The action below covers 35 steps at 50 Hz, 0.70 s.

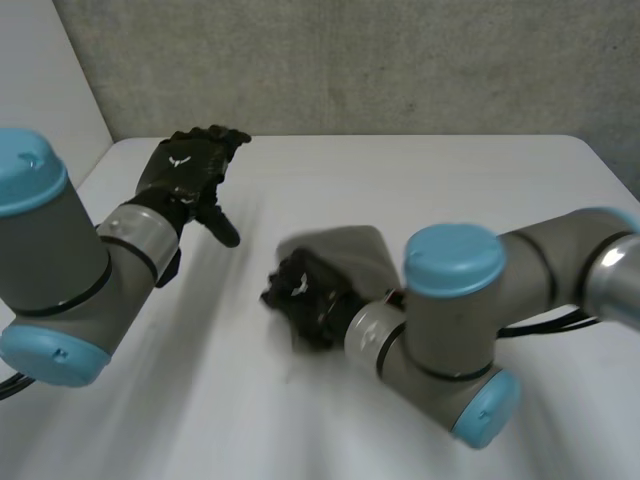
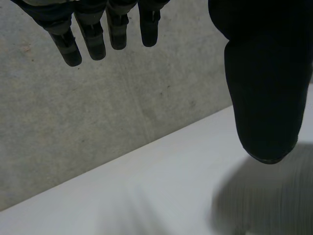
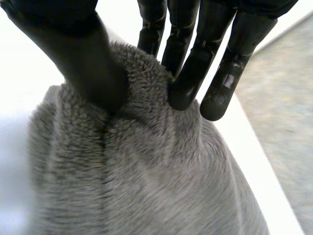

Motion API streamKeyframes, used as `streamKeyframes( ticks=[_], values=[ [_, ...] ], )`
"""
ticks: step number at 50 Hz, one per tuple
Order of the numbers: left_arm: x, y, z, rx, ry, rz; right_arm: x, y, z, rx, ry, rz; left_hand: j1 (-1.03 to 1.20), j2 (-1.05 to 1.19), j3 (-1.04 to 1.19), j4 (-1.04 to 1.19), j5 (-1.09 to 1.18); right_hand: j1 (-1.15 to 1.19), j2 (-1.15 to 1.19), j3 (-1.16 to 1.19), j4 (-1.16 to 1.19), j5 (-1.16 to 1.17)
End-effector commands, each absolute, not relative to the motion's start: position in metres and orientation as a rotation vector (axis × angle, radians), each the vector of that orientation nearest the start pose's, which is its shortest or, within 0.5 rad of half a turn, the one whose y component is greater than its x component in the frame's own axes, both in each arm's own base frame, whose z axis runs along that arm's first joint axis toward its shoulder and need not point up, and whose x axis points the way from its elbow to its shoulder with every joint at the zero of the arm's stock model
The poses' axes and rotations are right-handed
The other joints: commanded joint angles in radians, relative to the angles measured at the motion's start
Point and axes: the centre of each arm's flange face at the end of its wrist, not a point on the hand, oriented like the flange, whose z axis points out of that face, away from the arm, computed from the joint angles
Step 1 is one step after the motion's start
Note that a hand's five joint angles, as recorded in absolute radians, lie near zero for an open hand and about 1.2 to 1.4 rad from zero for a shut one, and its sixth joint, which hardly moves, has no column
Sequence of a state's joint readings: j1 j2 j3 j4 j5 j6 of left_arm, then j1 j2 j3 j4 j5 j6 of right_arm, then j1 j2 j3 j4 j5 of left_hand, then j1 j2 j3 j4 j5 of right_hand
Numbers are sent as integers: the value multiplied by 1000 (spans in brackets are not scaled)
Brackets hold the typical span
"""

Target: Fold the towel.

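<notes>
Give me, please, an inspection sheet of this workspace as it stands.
Surface: white table, bare around the towel.
Job's things: grey fleecy towel, bunched up mid-table, not lying flat.
Clutter: nothing seen.
Hands: left hand open near the table's far left corner, holding nothing; right hand pinches a ridge of the towel between thumb and fingers.
Cables: nothing seen loose on the table.
Surroundings: grey concrete wall behind the table.

Looks like a robotics lab: smooth white table [image 1: 420, 180] against a rough grey concrete wall [image 1: 350, 60], two grey robot arms with light-blue caps [image 1: 455, 262] reaching over it.
</notes>
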State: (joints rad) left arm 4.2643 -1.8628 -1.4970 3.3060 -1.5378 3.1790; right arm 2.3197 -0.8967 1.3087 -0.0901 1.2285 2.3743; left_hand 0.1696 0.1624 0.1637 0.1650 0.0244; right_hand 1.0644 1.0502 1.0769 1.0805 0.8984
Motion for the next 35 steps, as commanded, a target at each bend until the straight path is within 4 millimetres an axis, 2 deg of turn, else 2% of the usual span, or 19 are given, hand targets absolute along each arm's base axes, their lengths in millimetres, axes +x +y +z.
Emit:
streamKeyframes(
  ticks=[1,2,4,5,7,8,10,11,12,13,14,15,17,20,23,25,27,31,35],
  values=[
    [-288,-269,273,555,2511,-2350,380,-189,145,-1875,1607,-1696,5,12,11,10,-24,-890,-876,-902,-906,-898],
    [-291,-270,276,547,2518,-2350,380,-189,145,-1875,1607,-1696,5,12,11,10,-24,-890,-876,-902,-906,-898],
    [-296,-269,278,553,2523,-2352,367,-201,164,-1675,1728,-1735,5,12,11,10,-24,-890,-876,-902,-906,-898],
    [-300,-269,279,562,2525,-2354,367,-201,164,-1674,1728,-1735,5,12,11,10,-24,-890,-876,-902,-906,-898],
    [-304,-269,278,575,2530,-2354,347,-216,184,-1375,1843,-1752,5,12,11,10,-24,-890,-876,-902,-906,-898],
    [-308,-269,274,591,2543,-2342,346,-216,184,-1373,1844,-1752,5,12,11,10,-24,-890,-876,-902,-906,-898],
    [-313,-268,268,610,2562,-2325,325,-234,203,-1071,1930,-1749,5,12,11,10,-24,-890,-876,-902,-906,-898],
    [-319,-266,258,637,2588,-2295,325,-234,203,-1070,1930,-1749,5,12,11,10,-24,-890,-876,-902,-906,-898],
    [-319,-266,258,637,2588,-2295,318,-242,207,-948,1964,-1716,5,12,11,10,-24,-890,-876,-902,-906,-898],
    [-325,-263,246,671,2619,-2253,318,-242,207,-947,1965,-1716,5,12,11,10,-24,-890,-876,-902,-906,-898],
    [-332,-259,233,710,2652,-2209,314,-246,203,-870,2003,-1665,5,12,11,10,-24,-890,-876,-902,-906,-898],
    [-332,-259,233,710,2652,-2208,311,-249,197,-829,2049,-1606,5,12,11,10,-24,-890,-876,-902,-906,-898],
    [-342,-252,205,769,2717,-2103,311,-251,189,-837,2094,-1560,5,12,11,10,-24,-890,-876,-902,-906,-898],
    [-345,-250,191,777,2738,-2047,312,-256,169,-894,2188,-1459,5,12,11,10,-24,-890,-876,-902,-906,-898],
    [-344,-248,150,761,2771,-1884,315,-261,153,-964,2241,-1396,5,12,11,10,-24,-890,-876,-902,-906,-898],
    [-343,-249,141,756,2769,-1849,316,-264,147,-991,2253,-1383,5,12,11,10,-24,-890,-876,-902,-906,-898],
    [-343,-249,137,751,2768,-1836,320,-271,139,-1026,2256,-1395,5,12,11,10,-24,-890,-876,-902,-906,-898],
    [-343,-251,139,740,2758,-1844,324,-276,137,-1045,2250,-1412,5,12,11,10,-24,-890,-876,-902,-906,-898],
    [-343,-252,148,734,2745,-1882,325,-278,150,-1042,2229,-1455,5,12,11,10,-24,-890,-876,-902,-906,-898]
  ],
)
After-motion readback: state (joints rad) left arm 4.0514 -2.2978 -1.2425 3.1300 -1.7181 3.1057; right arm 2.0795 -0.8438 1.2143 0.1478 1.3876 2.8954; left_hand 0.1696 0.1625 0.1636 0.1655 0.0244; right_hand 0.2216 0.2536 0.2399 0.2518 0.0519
